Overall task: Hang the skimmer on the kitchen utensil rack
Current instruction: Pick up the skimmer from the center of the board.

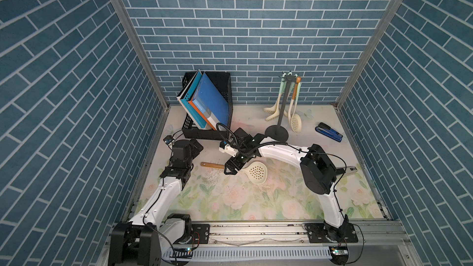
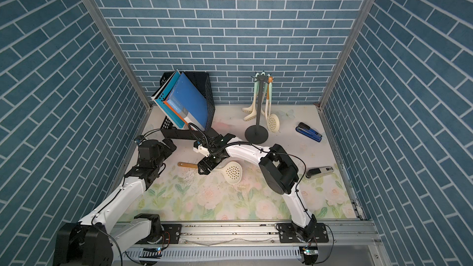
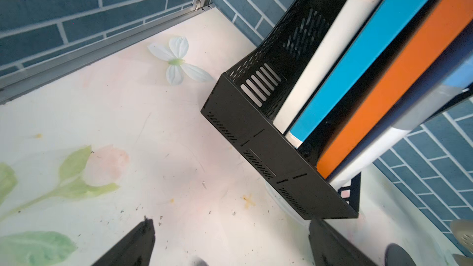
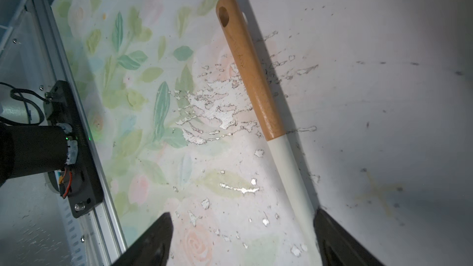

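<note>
Between your right gripper's [image 4: 243, 223] parted jaws lies the skimmer's [image 4: 256, 85] cream shaft, flat on the table [image 4: 384, 47]; only this wrist view shows its hanging hole. Your left gripper [image 3: 231, 226], jaws apart, faces the file box [image 3: 250, 134] holding leaning folders [image 3: 345, 72]. The kitchen utensil rack [image 1: 281, 113] stands well apart.

The desk [image 1: 256, 200] wore a pale floral print, scuffed and flaked in a patch near its middle. The skimmer [image 1: 257, 172] lay flat beside that patch, its wooden handle end toward the left edge and its perforated cream head toward the right. A black mesh file box [image 1: 204, 134] stood in the far left corner. The kitchen utensil rack [image 1: 277, 133] rested its round base toward the far right. Between that base and the right edge lay a blue stapler [image 1: 329, 131]. A grey and black stapler [image 2: 320, 171] lay nearer the front along the same edge.
</note>
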Available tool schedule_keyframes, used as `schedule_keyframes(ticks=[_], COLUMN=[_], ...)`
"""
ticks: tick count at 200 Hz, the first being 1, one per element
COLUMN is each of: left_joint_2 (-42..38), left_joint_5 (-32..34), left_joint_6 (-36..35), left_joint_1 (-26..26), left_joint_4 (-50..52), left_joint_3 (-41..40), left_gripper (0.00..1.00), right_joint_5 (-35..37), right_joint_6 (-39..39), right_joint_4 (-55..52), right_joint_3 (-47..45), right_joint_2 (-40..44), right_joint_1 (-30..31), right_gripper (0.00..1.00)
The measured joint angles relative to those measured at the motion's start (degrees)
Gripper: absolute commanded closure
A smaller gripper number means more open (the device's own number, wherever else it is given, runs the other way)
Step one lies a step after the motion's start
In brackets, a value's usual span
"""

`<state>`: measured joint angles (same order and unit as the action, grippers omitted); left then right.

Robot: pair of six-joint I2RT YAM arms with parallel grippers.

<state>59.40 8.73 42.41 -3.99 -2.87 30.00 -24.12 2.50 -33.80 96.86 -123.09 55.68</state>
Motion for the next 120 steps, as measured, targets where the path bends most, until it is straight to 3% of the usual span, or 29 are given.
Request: schedule_keyframes(ticks=[55,99,120], left_joint_2=[-2.34,-4.92,-6.69], left_joint_5=[-7.39,-8.39,-8.02], left_joint_6=[-0.44,-0.42,-0.2], left_joint_1=[0.11,0.13,0.13], left_joint_4=[-4.02,-4.31,-4.15], left_joint_3=[-3.41,-3.8,-4.17], left_gripper=[0.0,0.0,0.0], right_joint_5=[4.0,6.14,6.73], right_joint_6=[-0.24,-0.7,-1.27], right_joint_4=[3.08,7.74,7.69], right_joint_3=[-1.7,-2.73,-2.29], right_joint_2=[-3.04,-3.06,-3.45], right_joint_1=[0.42,0.35,0.35], right_gripper=[0.16,0.16,0.21])
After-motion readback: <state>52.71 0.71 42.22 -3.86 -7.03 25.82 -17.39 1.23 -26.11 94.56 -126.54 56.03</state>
